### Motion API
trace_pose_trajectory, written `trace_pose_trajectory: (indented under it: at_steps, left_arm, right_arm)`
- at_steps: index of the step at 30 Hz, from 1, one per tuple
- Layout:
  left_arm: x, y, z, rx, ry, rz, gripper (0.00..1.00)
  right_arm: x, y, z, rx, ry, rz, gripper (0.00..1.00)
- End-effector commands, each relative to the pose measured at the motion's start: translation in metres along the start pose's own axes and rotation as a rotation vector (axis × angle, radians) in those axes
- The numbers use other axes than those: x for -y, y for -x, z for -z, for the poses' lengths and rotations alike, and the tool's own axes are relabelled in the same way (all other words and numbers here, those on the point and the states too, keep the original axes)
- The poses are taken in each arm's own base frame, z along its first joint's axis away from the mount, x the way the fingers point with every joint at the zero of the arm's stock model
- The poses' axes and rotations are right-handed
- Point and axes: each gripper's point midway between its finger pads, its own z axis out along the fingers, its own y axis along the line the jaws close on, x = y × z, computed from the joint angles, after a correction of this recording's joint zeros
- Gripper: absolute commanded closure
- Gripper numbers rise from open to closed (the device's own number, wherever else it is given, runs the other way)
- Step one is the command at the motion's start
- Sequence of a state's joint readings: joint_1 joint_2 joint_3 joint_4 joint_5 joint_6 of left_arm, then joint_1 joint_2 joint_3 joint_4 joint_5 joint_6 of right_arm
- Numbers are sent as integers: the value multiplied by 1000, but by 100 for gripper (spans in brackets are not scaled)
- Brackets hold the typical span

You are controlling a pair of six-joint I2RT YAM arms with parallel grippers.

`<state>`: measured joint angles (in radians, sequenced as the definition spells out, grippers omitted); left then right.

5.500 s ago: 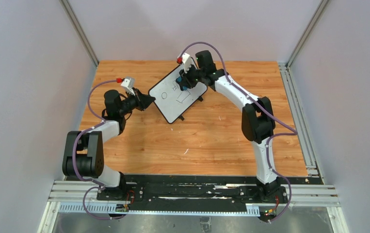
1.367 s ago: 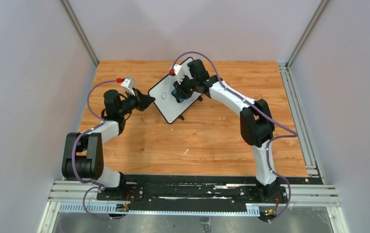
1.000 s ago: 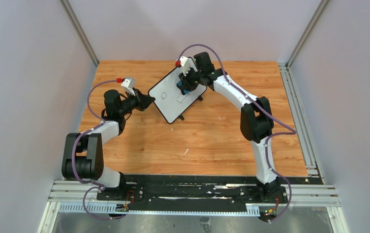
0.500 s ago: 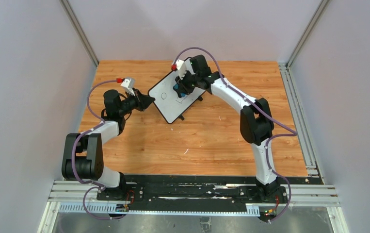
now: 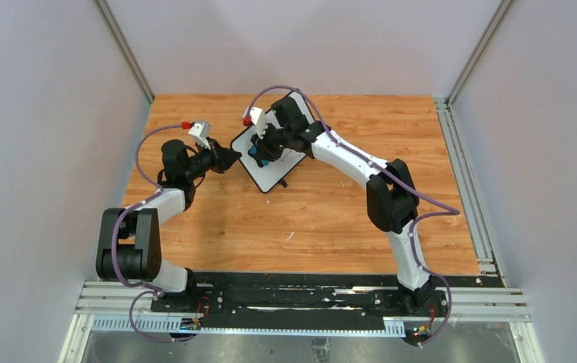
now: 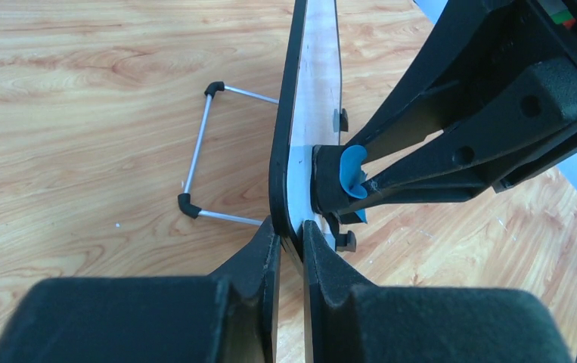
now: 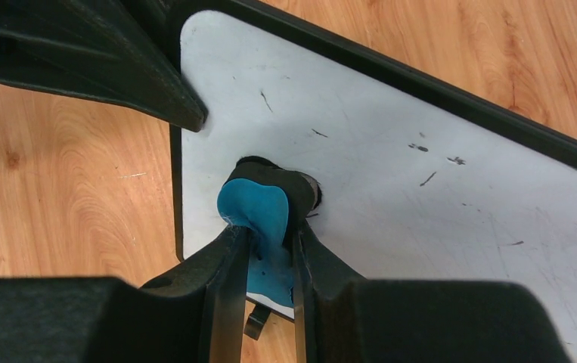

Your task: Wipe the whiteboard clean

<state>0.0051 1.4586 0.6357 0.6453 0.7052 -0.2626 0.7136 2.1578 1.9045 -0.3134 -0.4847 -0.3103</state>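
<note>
Clamping the whiteboard (image 7: 421, 197) at its left edge, our left gripper (image 6: 289, 231) steadies it against wiping pressure. We press the eraser (image 7: 255, 208), clenched in the right gripper (image 7: 268, 234), beside that edge.

The right pincer (image 5: 259, 154) is pressing a blue eraser (image 5: 254, 153) onto the left end of the whiteboard (image 5: 276, 171); the left pincer (image 5: 230, 156) is touching that end's edge, above the wooden surface (image 5: 308, 219).

Top cam high over near edge, looking down on whole table (image 5: 308, 219). Left wrist close, edge-on to whiteboard (image 6: 317, 76); right wrist close, facing its surface. All three share it.
</note>
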Motion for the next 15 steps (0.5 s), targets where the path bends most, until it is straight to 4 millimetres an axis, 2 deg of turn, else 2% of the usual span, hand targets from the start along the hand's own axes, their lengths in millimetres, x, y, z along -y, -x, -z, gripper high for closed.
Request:
trace_pose_trajectory:
  at_steps: [1,4,7,12,15]
  left_arm:
    - [-8,-14,2,-48,22,-71,100]
    - [-8,-15,2,-51,22,-69,100]
    - [-8,-15,2,-51,22,-69,100]
    - [-8,-15,2,-52,22,-70,100]
    - [-8,-16,2,-54,22,-72,100]
  right_arm:
    - [-7,19,5,22,-7,30,99]
    - [9,12,9,11,-44,32,99]
    - [34,8,16,15,-85,18,99]
    - [73,8,26,24,-148,5,99]
    - [88,9,31,31,-172,-8,100]
